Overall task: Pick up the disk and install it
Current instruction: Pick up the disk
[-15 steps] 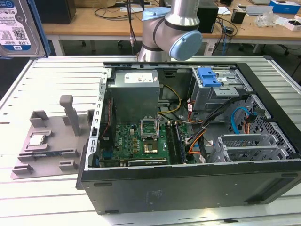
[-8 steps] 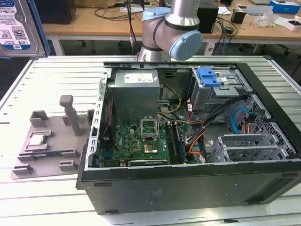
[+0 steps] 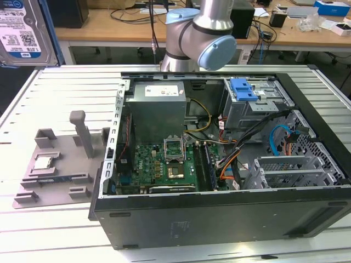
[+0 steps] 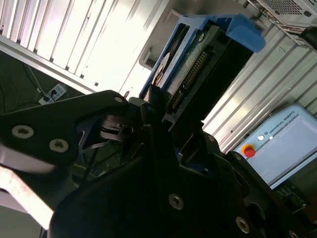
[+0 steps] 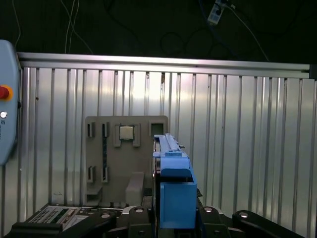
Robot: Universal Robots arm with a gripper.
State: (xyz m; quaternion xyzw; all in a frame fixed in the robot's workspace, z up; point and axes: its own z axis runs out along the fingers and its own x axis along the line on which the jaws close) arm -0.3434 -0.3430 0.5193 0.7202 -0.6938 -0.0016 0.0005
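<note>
A ridged aluminium counter (image 3: 66, 82) spans the exterior view. An open computer case (image 3: 219, 224) lies on its side on it, taking up the centre and the exterior view's right. Inside the case, the motherboard (image 3: 164, 164), the grey power supply (image 3: 156, 107) and a drive cage (image 3: 258, 107) topped by a blue bracket (image 3: 244, 87) are exposed. The robot arm (image 3: 197, 33) rises behind the case at top centre. Just beside the case, on the exterior view's left, sits a grey fixture tray (image 3: 60, 159) with a small square silver chip (image 3: 44, 162) in one of its pockets.

The disk (image 3: 22, 27) shows in the upper left corner of the exterior view, label side to the camera, clear of the counter. In the second wrist view the gripper (image 4: 173, 124) pinches the disk, its jaws closed on it from both sides, and the blue carrier frame and connector edge are visible. In the first wrist view the disk stands edge-on in that grip, with the tray and chip beyond it on the counter.
</note>
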